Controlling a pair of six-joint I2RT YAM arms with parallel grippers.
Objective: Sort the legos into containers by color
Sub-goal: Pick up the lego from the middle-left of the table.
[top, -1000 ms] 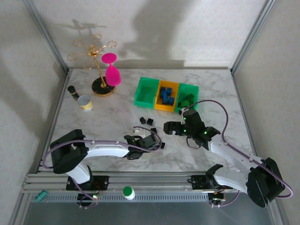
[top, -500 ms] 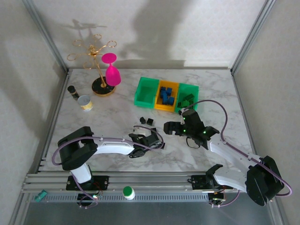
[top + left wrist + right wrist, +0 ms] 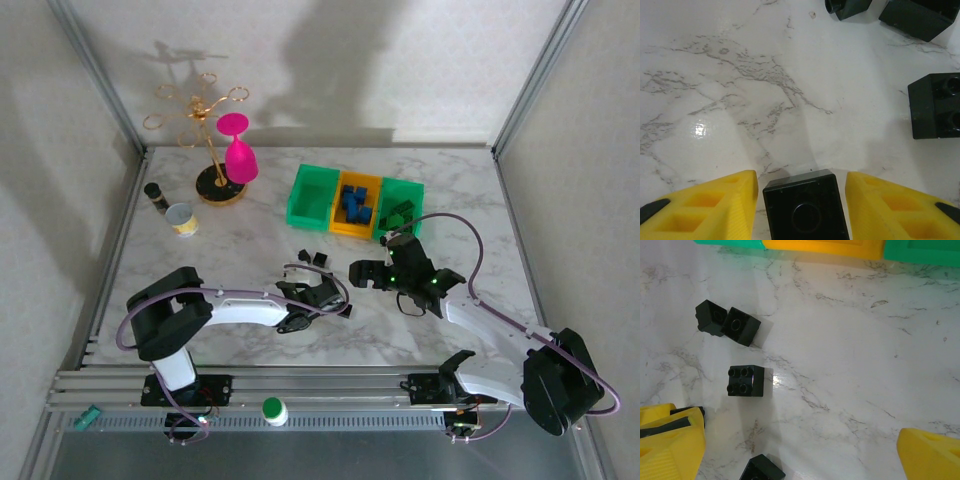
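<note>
Several black legos lie loose on the marble: two (image 3: 304, 256) (image 3: 320, 259) side by side, one (image 3: 328, 280) below them. My left gripper (image 3: 338, 308) is low on the table, its yellow fingers (image 3: 715, 205) either side of a black brick (image 3: 805, 205); a thin gap shows on each side, so it is open. More black bricks (image 3: 935, 112) lie ahead of it. My right gripper (image 3: 380, 258) hovers wide open with nothing in it, black bricks (image 3: 745, 381) to its left. The containers (image 3: 312, 197) stand behind; the yellow one (image 3: 340, 226) holds blue legos (image 3: 353, 203), the right green one (image 3: 412, 190) green legos (image 3: 400, 215).
A gold rack with a pink glass (image 3: 238, 150) stands at the back left. A tin can (image 3: 182, 218) and a small dark bottle (image 3: 156, 193) sit near it. A white and green cap (image 3: 272, 410) rests on the front rail.
My left arm has reached further right and its jaws have narrowed round the black brick. The right arm has hardly moved.
</note>
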